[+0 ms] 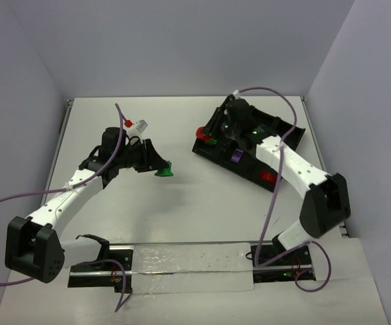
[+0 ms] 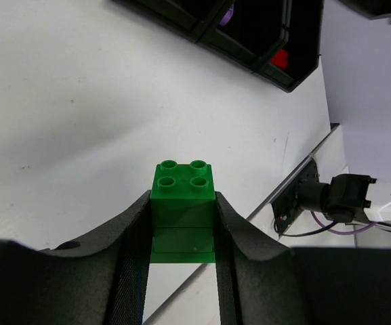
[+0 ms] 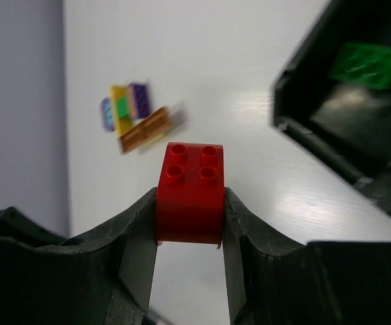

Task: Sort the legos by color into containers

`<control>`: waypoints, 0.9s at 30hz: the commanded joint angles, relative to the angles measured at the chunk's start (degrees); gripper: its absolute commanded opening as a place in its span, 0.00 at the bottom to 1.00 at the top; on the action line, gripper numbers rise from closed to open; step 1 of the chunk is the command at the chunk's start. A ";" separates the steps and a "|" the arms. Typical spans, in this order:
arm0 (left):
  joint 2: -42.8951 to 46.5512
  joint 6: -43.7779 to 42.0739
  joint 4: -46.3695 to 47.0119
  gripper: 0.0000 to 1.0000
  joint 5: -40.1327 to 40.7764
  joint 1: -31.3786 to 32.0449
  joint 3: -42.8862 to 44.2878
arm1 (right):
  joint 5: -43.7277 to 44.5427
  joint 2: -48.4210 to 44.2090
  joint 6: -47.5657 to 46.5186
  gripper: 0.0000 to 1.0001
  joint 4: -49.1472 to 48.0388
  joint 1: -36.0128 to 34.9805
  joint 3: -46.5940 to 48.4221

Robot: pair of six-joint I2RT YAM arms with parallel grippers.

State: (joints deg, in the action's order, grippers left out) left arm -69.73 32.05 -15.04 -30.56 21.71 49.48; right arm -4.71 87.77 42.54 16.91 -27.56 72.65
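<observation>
Gripping green brick (image 2: 183, 183) by its side faces, studs forward, in left gripper (image 2: 182, 210), jaws part-closed on it, above table (image 1: 181, 217) left of centre: carry pose for tray (image 3: 293, 108). Pinching red brick (image 3: 190, 176) likewise in right gripper (image 3: 190, 203), just off tray's left end; likely bound for red compartment.

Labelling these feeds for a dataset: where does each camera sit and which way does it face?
Top external: high behind the robot, looking down at the white table; left arm and right arm show.
Left wrist: looks along the left gripper, shut on a small green plastic brick.
Right wrist: looks along the right gripper, shut on a small red plastic brick.
Shared: all see the black plastic divided tray.
</observation>
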 commanded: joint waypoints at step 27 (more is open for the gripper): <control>-7.70 4.22 -10.86 0.00 15.68 -1.14 15.37 | 27.84 -11.04 -14.58 0.67 0.04 20.44 -19.51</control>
State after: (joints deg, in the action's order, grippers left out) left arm -77.49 34.30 -22.80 -17.94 20.99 61.27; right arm 22.63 76.51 28.72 19.88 -7.33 48.55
